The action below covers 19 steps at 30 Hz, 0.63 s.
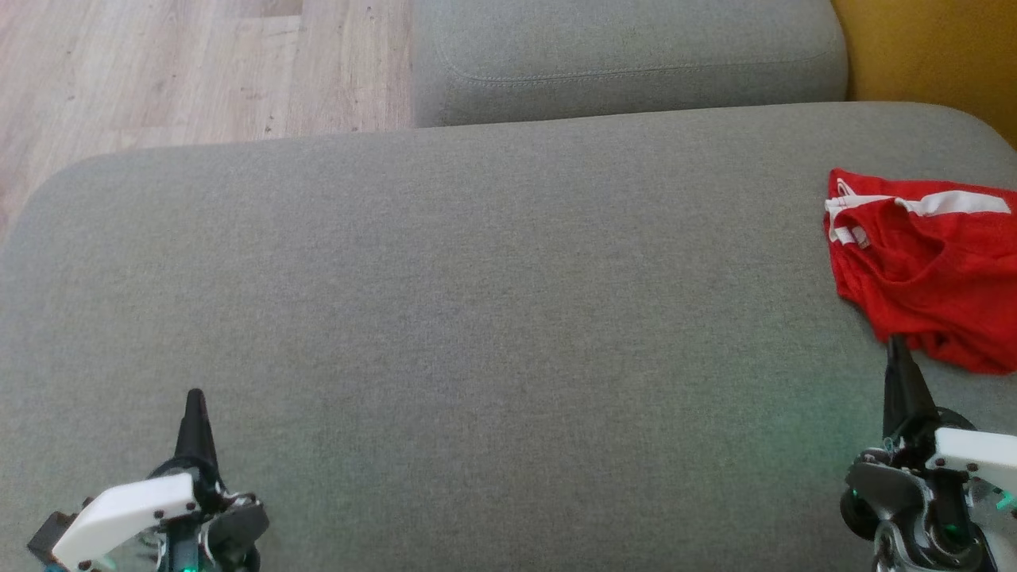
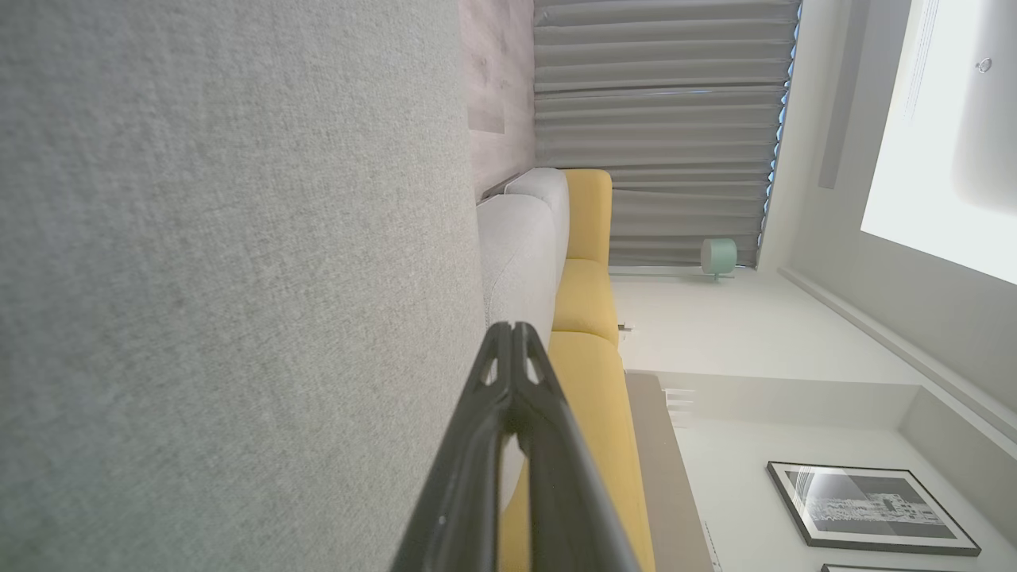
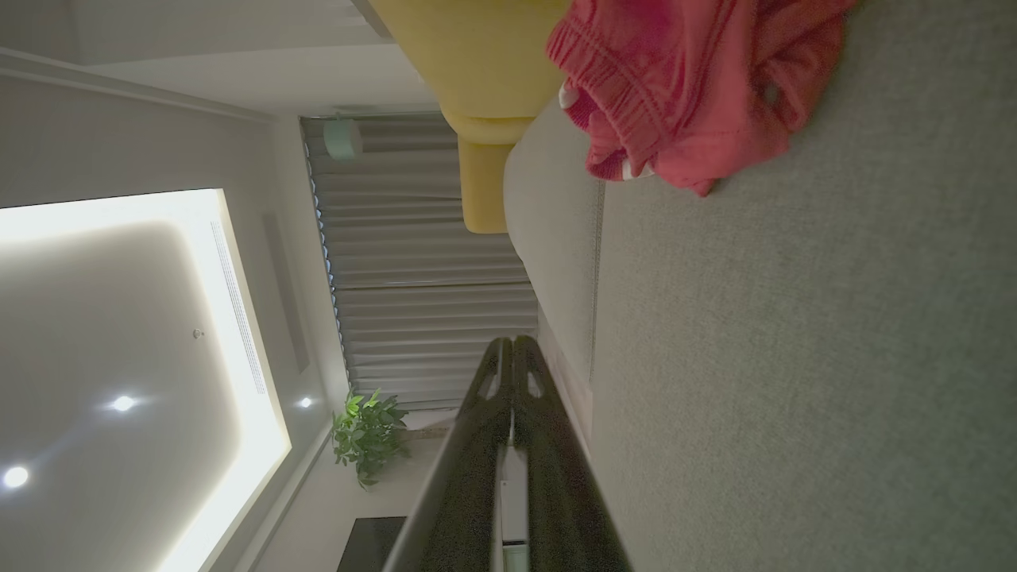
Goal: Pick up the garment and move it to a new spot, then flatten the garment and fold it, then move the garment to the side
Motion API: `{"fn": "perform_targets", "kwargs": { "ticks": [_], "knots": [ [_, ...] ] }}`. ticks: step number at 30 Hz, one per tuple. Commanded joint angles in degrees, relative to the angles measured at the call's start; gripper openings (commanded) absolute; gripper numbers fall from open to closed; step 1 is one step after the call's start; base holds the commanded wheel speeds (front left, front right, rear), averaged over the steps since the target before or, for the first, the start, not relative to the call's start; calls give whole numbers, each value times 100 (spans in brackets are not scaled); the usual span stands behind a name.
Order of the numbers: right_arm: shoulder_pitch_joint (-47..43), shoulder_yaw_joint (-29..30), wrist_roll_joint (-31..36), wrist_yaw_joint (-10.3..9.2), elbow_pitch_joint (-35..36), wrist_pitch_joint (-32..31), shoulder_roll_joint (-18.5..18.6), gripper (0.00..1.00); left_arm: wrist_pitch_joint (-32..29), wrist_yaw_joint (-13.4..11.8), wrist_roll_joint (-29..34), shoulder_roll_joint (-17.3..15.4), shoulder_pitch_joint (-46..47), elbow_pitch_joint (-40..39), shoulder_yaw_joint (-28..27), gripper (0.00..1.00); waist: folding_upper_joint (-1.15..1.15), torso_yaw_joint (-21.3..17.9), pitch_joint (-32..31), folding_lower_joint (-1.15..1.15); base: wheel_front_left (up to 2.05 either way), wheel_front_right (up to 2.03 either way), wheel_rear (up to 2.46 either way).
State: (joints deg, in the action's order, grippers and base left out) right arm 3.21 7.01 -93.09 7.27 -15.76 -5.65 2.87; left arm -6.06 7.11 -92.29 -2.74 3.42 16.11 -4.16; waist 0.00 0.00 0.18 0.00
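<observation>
A crumpled red garment with white stripes lies at the far right of the grey cushion, partly cut off by the head view's right edge. In the right wrist view the garment bunches at the top, well ahead of the fingertips. My right gripper is shut and empty, its tip just short of the garment's near hem. My left gripper is also shut with nothing in it, low at the left, far from the garment. The wrist views show each pair of fingers pressed together: the left gripper and the right gripper.
A second grey cushion sits behind the main one. Yellow upholstery stands at the back right. Wooden floor lies beyond the cushion's rounded far-left edge.
</observation>
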Motion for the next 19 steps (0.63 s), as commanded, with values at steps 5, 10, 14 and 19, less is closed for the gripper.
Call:
{"fn": "perform_targets", "kwargs": {
  "ticks": [5,10,14,19],
  "knots": [
    [293,-100,51,22,176,-43,40,0,-41,37,11,-20,277,-206,-233,0,0,0,0,0,0,0,0],
    [293,-96,54,22,176,-46,37,0,-41,37,11,-20,277,-206,-234,0,0,0,0,0,0,0,0],
    [294,-93,57,22,176,-48,35,0,-42,37,12,-19,277,-206,-235,0,0,0,0,0,0,0,0],
    [294,-89,60,22,176,-51,32,0,-42,37,12,-19,277,-206,-235,0,0,0,0,0,0,0,0]
  ]
}}
